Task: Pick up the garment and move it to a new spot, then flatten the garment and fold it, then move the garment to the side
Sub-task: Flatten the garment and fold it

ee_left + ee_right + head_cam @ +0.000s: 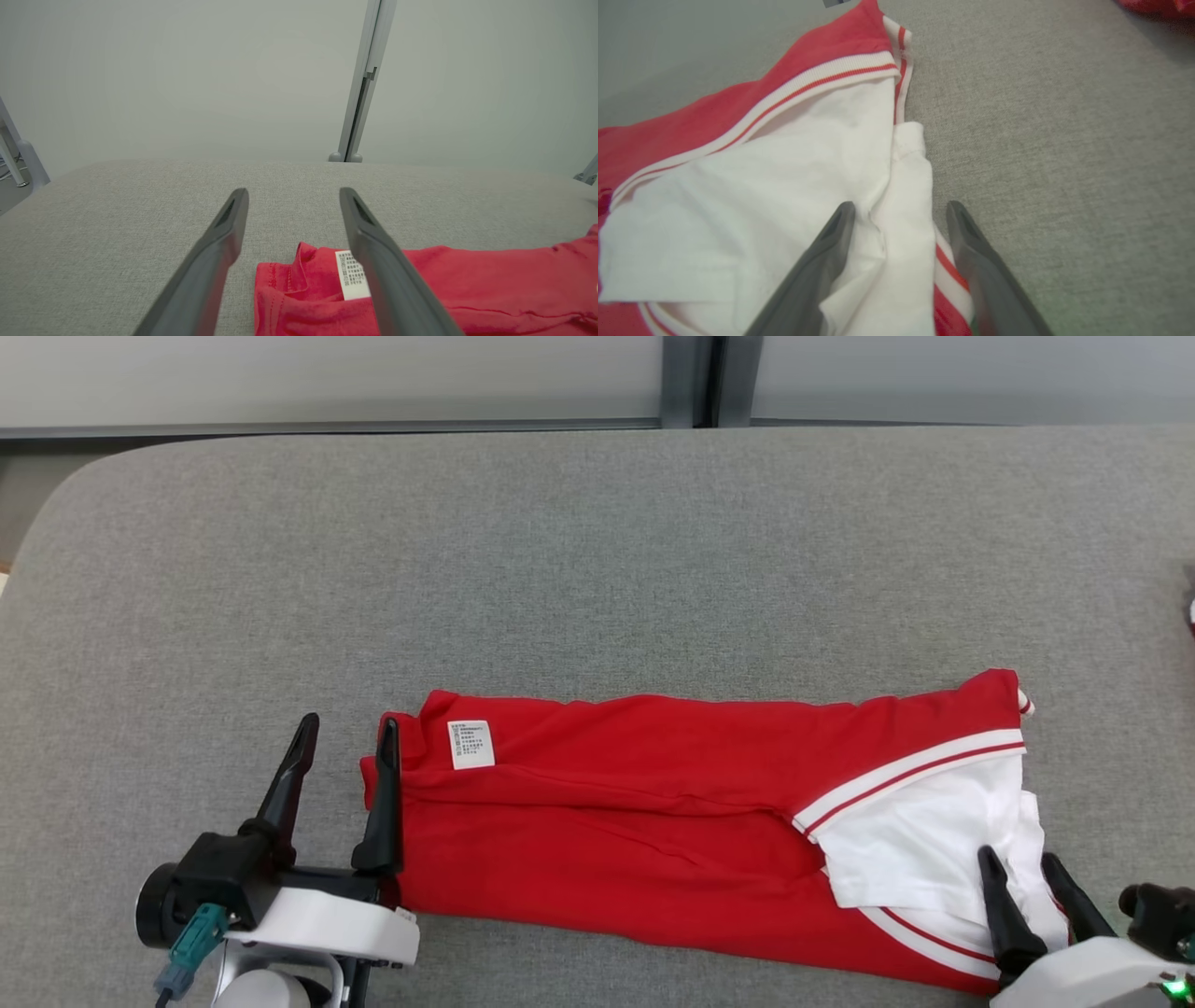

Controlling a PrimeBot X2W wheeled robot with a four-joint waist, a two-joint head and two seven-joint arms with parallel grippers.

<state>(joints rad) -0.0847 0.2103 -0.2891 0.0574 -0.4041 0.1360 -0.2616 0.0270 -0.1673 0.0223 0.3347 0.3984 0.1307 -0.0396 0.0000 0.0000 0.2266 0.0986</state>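
The garment (653, 803) is red with white sleeves and striped trim, folded into a long band across the near part of the grey surface. A white label (471, 745) lies near its left end. My left gripper (347, 723) is open at that left end, one finger over the red edge (322, 289), the other over bare surface. My right gripper (1018, 855) is open over the white sleeve (784, 186) at the right end; its fingers straddle a white fold (910, 224). Neither holds cloth.
The grey padded surface (597, 569) stretches far beyond the garment, with a rounded back-left corner. A pale wall with a grey post (364, 79) stands behind it. Another red item (1157, 7) lies at the far right edge.
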